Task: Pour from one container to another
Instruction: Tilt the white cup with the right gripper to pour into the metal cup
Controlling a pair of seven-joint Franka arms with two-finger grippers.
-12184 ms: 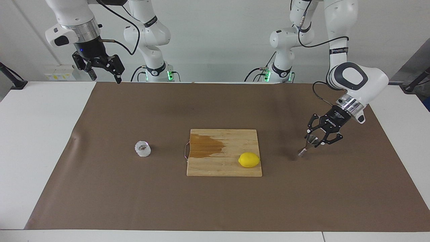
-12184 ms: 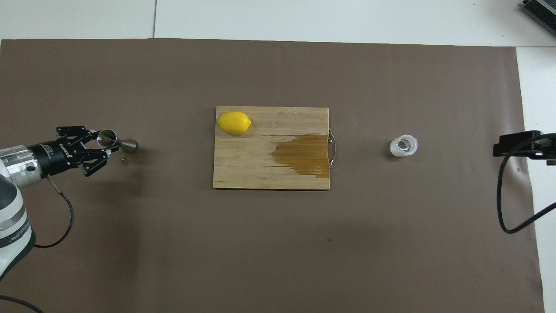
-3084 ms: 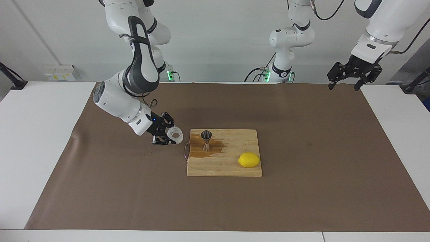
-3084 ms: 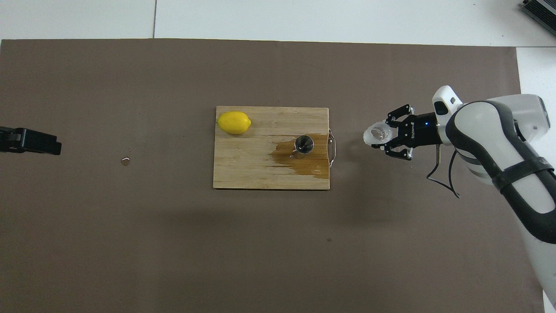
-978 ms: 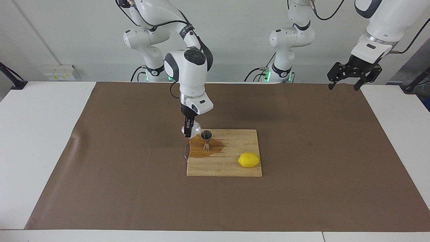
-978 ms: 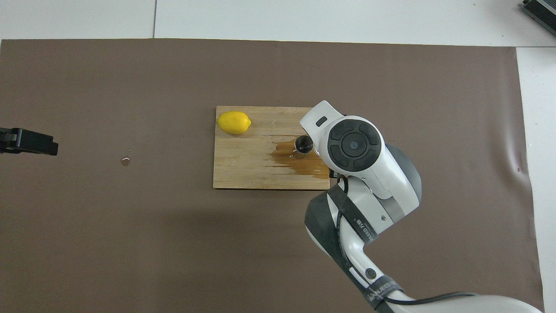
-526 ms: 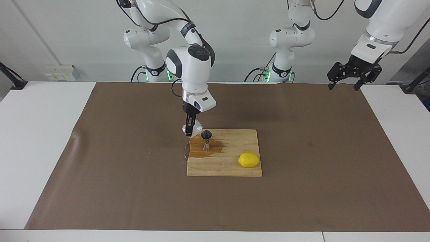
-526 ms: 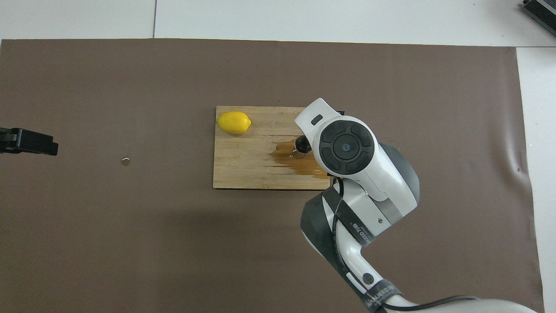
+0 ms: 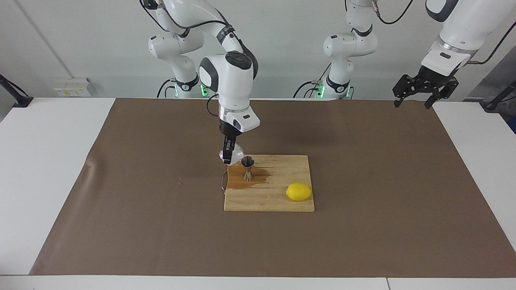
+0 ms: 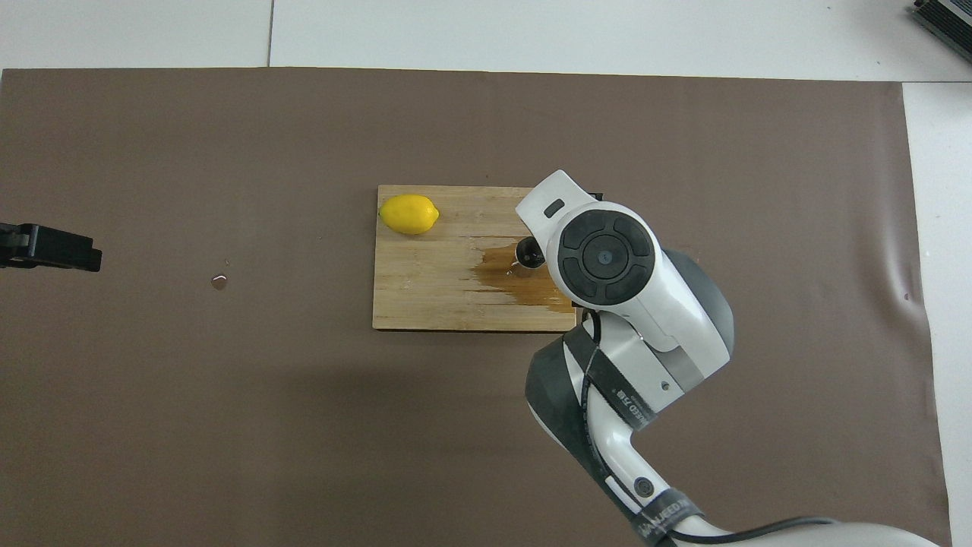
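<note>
The silver jigger [image 9: 247, 168] stands upright on the wet patch of the wooden cutting board [image 9: 278, 203]; in the overhead view only part of its rim [image 10: 525, 253] shows beside the arm. My right gripper [image 9: 228, 158] points down at a tilt and is shut on the clear ribbed glass cup [image 9: 236, 152]. It holds the cup at the level of the jigger's top rim, close beside it toward the right arm's end. The right arm hides the cup in the overhead view. My left gripper [image 9: 414, 96] waits open and empty, raised over the left arm's end of the table [image 10: 47, 248].
A yellow lemon [image 9: 298, 191] lies on the board's corner farther from the robots [image 10: 409, 213]. A dark wet stain [image 10: 505, 277] covers part of the board. A small droplet [image 10: 219, 282] lies on the brown paper toward the left arm's end.
The right gripper with the cup has edged slightly toward the jigger over the last second. Earlier it lifted the cup from the paper and carried it over. The left arm has moved up and away, and is now still.
</note>
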